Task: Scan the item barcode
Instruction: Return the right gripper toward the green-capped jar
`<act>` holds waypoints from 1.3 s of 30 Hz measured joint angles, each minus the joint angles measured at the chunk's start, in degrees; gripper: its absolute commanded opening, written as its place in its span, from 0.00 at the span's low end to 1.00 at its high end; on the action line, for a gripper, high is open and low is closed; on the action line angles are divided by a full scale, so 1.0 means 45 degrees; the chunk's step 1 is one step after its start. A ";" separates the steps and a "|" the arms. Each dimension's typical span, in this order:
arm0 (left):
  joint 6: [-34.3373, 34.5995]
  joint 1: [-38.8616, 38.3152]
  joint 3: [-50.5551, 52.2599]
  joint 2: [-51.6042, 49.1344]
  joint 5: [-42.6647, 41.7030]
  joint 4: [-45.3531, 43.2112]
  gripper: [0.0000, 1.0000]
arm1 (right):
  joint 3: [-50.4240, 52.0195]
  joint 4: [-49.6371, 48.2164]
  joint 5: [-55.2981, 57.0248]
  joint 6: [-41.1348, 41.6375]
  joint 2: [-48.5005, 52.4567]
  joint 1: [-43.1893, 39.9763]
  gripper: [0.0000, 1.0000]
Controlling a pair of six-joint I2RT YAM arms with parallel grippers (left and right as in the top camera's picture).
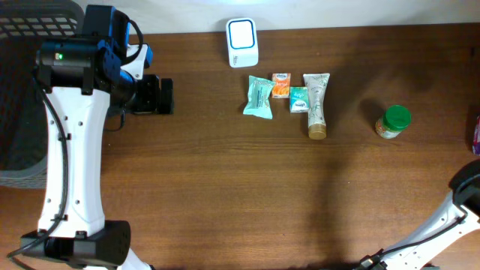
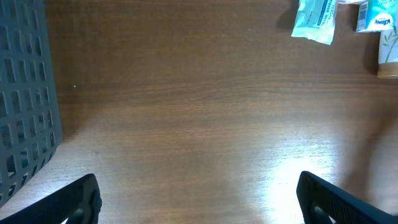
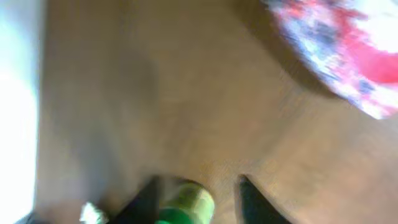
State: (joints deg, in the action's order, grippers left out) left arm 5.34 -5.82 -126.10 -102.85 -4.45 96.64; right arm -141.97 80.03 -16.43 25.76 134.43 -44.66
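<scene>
Brown wood counter [image 1: 225, 187] carries, in the overhead view, a white scanner [image 1: 242, 43] at the far edge, packets [image 1: 259, 97] and a tube [image 1: 316, 105] in a row just before it, and a green-lidded jar [image 1: 392, 122] standing apart to the right, untouched.

In the left wrist view, the left pincer [image 2: 199, 208] gapes wide over bare wood, holding nothing.

The right wrist view is blurred. The right pincer [image 3: 199, 182] looks partly parted and empty, with the jar showing between its fingers.

The reach for the pink-and-purple package at the right edge seems to be the step in hand. The next move calls for going on to that package, closing, and carrying it to the scanner.

Left fingers [image 2: 68, 202] wide apart, right fingers [image 3: 256, 200] parted
</scene>
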 measured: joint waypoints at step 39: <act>0.0000 0.0000 0.0000 0.0000 -0.0005 0.0005 0.99 | 0.5746 -0.4668 0.5338 -0.3011 -0.0039 0.0340 0.04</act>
State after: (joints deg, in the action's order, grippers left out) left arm 5.34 -5.82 -126.10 -102.85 -4.47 96.66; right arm -116.11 59.02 7.60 12.21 134.26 -43.13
